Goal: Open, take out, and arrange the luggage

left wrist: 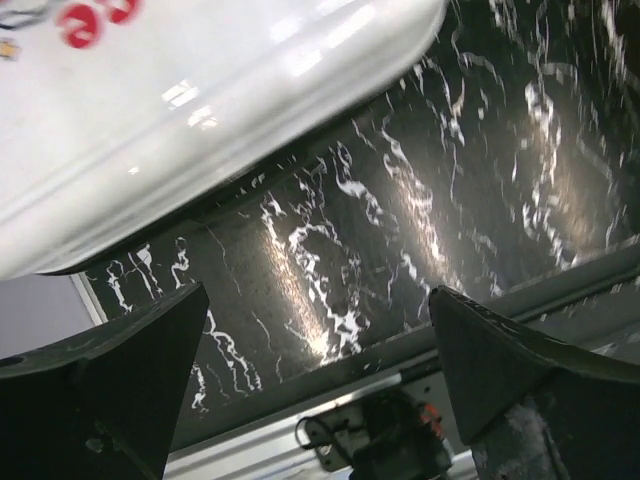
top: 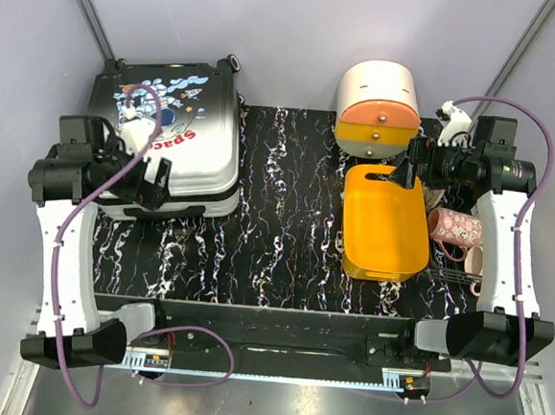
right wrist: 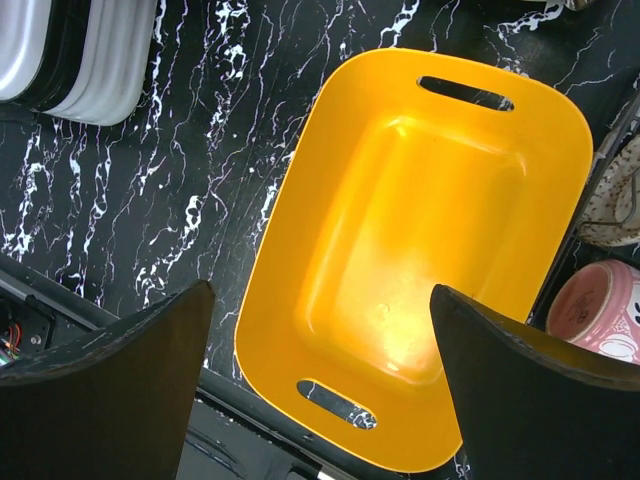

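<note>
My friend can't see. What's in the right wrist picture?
An empty orange tray with two handle slots lies on a black marbled table, seen through the open right end effector. A pink mug peeks in at the right.

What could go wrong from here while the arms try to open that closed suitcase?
1. The suitcase has a glossy-looking shell, and the open left gripper sits by its near edge, grasping nothing. Prying there may slide the suitcase instead of opening it.
2. The open right gripper hangs over the empty orange tray, with the pink mug beside it. A sweep toward the suitcase might knock either.
</note>
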